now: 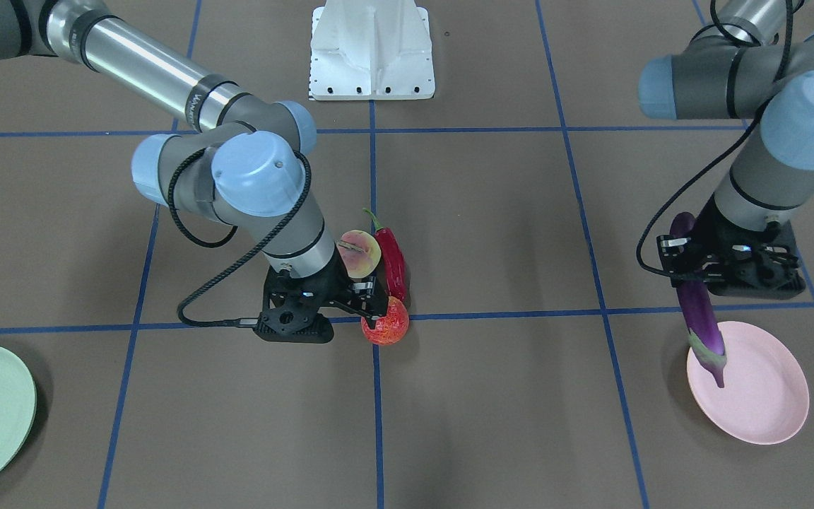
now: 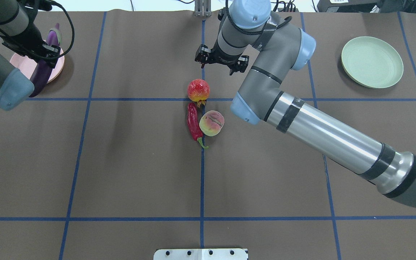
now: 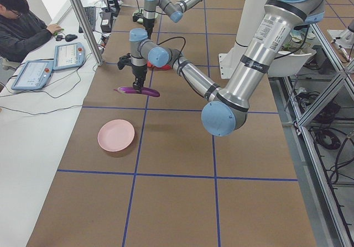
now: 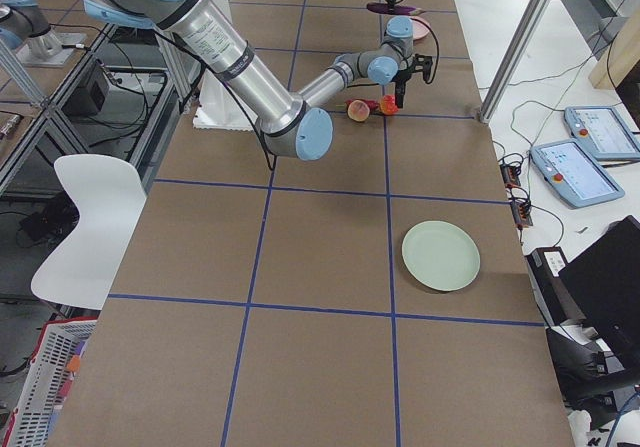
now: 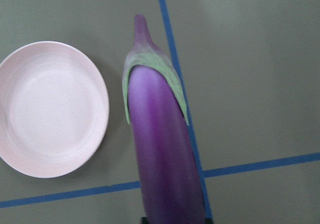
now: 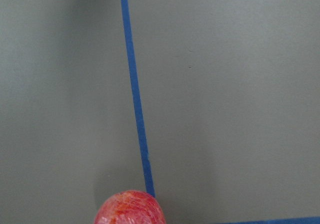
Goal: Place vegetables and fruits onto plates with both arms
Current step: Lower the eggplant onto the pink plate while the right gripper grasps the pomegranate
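At the far left of the overhead view, the left tool (image 1: 689, 268) is clenched around the middle of the eggplant (image 5: 160, 149) and carries it clear of the worktop (image 2: 139, 162). In the wrist view the pink plate (image 5: 50, 108) lies just beside the stem end, not squarely beneath it. I judge this arm to be mid-delivery. The next move calls for a short shift over the plate, a descent, and a release low enough that the long body settles inside the rim rather than tipping across it.

In the middle, along the blue tape line, sit the other three foods. The pomegranate (image 2: 198, 90) is farthest from the robot, the chili (image 2: 193, 124) is just on the robot's side of it, and the peach (image 2: 212, 123) touches the chili's flank. The right tool (image 2: 220, 61) hangs beyond the pomegranate, empty, with its jaws apparently spread. Its wrist camera catches only the fruit's top at the lower edge. This looks like the approach to a pick. The tool needs to draw back over the pomegranate, centre itself, and drop. The round toy may roll, and the chili is close enough to be nudged.

At the far right the green plate (image 2: 372, 62) has nothing on it and lies well apart from the fruits.

Small lettering runs along the right arm (image 1: 152, 71) by the elbow but is too small to read. No other writing is legible.
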Motion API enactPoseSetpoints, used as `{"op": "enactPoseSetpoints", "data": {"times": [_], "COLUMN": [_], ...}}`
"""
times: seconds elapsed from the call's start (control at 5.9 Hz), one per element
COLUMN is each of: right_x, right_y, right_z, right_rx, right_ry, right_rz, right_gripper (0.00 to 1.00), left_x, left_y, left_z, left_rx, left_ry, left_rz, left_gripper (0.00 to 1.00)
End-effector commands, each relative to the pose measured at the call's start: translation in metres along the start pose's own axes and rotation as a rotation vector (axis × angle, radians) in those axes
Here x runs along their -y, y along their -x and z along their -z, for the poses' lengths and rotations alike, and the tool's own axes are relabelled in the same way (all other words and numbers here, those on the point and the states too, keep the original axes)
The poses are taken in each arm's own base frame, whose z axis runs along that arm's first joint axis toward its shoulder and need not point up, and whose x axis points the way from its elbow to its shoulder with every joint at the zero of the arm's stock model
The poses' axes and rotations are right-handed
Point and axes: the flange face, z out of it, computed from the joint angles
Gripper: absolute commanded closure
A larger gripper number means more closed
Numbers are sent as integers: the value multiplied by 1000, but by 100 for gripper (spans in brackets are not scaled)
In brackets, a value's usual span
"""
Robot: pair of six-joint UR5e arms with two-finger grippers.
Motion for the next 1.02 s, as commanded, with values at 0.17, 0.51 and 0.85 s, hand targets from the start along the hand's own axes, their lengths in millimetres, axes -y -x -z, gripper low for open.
{"op": "enactPoseSetpoints", "data": {"times": [0.17, 0.51, 0.85], "right_x": [-28, -41, -50], "right_y": [29, 32, 35], "right_z": [-33, -56, -64], "right_rx": [-19, -56, -65], "right_ry": [-11, -14, -20], "right_rz": [26, 71, 83], "right_gripper": [1, 1, 1], "left_x": [14, 15, 16], "left_y": [32, 35, 35], "left_z": [-14, -17, -17], "left_rx": [29, 33, 34], "left_ry": [20, 24, 25], "left_rz": [40, 46, 47], "left_gripper": [100, 100, 100]}}
